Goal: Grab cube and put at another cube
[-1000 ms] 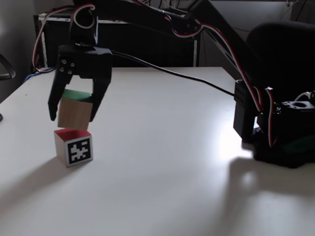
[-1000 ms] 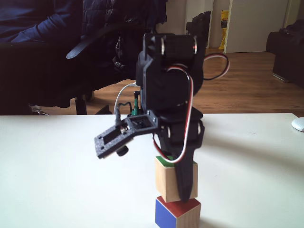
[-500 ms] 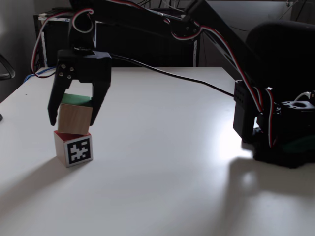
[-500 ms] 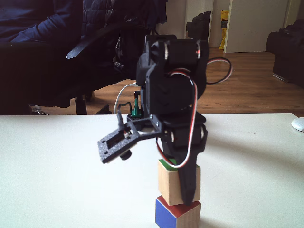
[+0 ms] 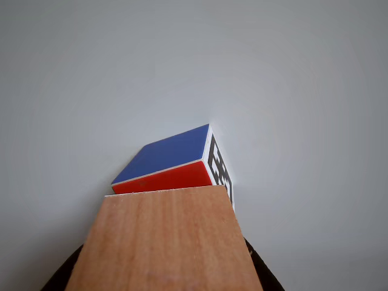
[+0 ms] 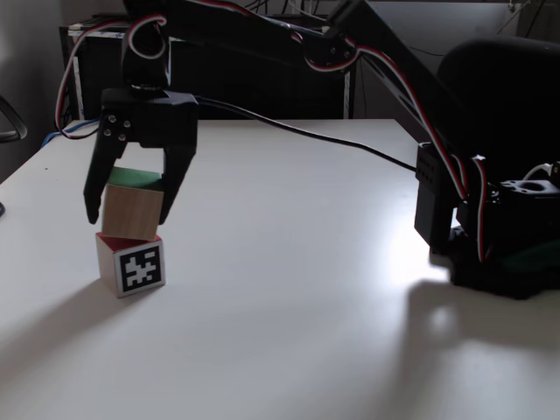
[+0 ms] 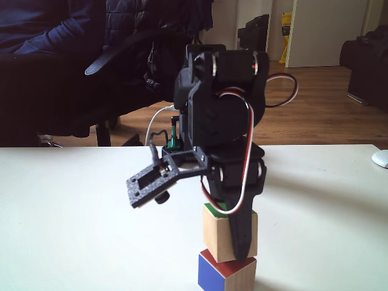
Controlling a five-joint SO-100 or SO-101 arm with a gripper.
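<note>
- A smooth wood-grain face of the cube [image 5: 160, 239] fills the foreground of the other view, its edge overlapping the red-and-blue cube [image 5: 173, 160] sitting on the matte white table [image 5: 291, 91].
- From the side, in a fixed view, the cube [image 6: 133, 210] with its green top rests on the red face of the marker cube [image 6: 131, 262], whose black-and-white square pattern faces the room.
- The black, 3D-printed gripper [image 6: 129, 206] clasps the wooden cube, one finger on each side, tips reaching down to the lower cube's top edge.
- In the other fixed view, the stack [image 7: 228, 254] stands at the table's near edge, the upper block set slightly askew; one dark finger [image 7: 239, 233] crosses its front.
- The arm's base [image 6: 490, 236] sits well apart at the right of a fixed view, red-and-white wires and a black cable [image 6: 297, 131] running along the table.
- Beyond, a dark office chair [image 7: 73, 91] and a wooden floor [image 7: 321, 103] fill the background.
</note>
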